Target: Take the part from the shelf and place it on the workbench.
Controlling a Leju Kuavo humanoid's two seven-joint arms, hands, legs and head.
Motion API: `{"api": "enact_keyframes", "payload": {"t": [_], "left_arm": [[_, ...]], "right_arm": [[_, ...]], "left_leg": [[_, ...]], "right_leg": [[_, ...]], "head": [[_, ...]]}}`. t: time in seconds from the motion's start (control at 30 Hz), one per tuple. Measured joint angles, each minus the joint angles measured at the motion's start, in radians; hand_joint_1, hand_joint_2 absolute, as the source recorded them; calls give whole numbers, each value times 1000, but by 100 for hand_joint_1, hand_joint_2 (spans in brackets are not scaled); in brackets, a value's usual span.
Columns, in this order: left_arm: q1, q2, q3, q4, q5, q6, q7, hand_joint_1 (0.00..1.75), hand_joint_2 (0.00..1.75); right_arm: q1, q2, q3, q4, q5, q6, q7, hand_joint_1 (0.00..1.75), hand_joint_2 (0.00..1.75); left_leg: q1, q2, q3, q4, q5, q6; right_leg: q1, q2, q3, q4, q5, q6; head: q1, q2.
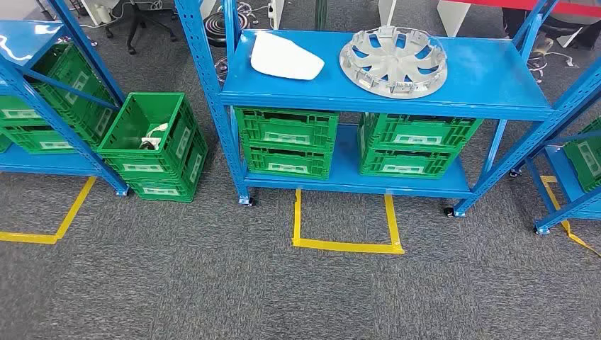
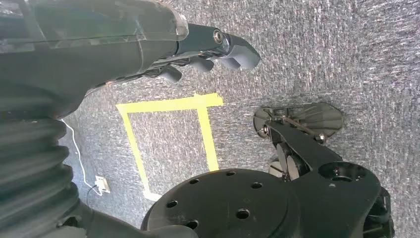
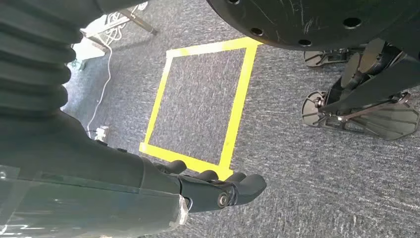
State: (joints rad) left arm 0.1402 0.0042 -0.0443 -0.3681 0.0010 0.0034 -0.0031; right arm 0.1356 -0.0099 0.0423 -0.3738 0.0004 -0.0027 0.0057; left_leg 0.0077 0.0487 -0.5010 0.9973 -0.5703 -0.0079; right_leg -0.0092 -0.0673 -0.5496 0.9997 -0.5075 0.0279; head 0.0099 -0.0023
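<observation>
We judge the silver wheel cover [image 1: 393,59] on the blue shelf [image 1: 489,71] light, rigid but brittle, best gripped at opposite rim edges, while our left hand [image 2: 213,49] and right hand [image 3: 218,191] hang empty, fingers loosely curled.

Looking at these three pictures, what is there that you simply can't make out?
- Head view: the contents of the green crates under the top shelf; the shelf board hides them.
- Head view: the small things inside the open crate on the floor are too small to name.
- Left wrist view: the left hand has its fingers partly behind its cover.
- Right wrist view: the right hand, likewise.
</observation>
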Motion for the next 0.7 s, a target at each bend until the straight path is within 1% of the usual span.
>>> {"api": "enact_keyframes", "payload": {"t": [0.13, 0.33, 0.7], "left_arm": [[-2, -1, 8, 0, -30, 7, 1, 0, 175], [-16, -7, 37, 0, -182, 48, 14, 0, 175], [-53, -36, 110, 11, -481, 123, 41, 0, 175]], "right_arm": [[-5, 0, 2, 0, -18, -3, 0, 0, 175], [-28, 0, 26, 0, -115, -30, 7, 0, 175], [-72, -4, 142, 6, -306, -88, 59, 0, 175]], "left_leg": [[0, 0, 0, 0, 0, 0], [0, 0, 0, 0, 0, 0], [0, 0, 0, 0, 0, 0]], "right_leg": [[0, 0, 0, 0, 0, 0], [0, 0, 0, 0, 0, 0], [0, 0, 0, 0, 0, 0]], "head": [[0, 0], [0, 0], [0, 0]]}}
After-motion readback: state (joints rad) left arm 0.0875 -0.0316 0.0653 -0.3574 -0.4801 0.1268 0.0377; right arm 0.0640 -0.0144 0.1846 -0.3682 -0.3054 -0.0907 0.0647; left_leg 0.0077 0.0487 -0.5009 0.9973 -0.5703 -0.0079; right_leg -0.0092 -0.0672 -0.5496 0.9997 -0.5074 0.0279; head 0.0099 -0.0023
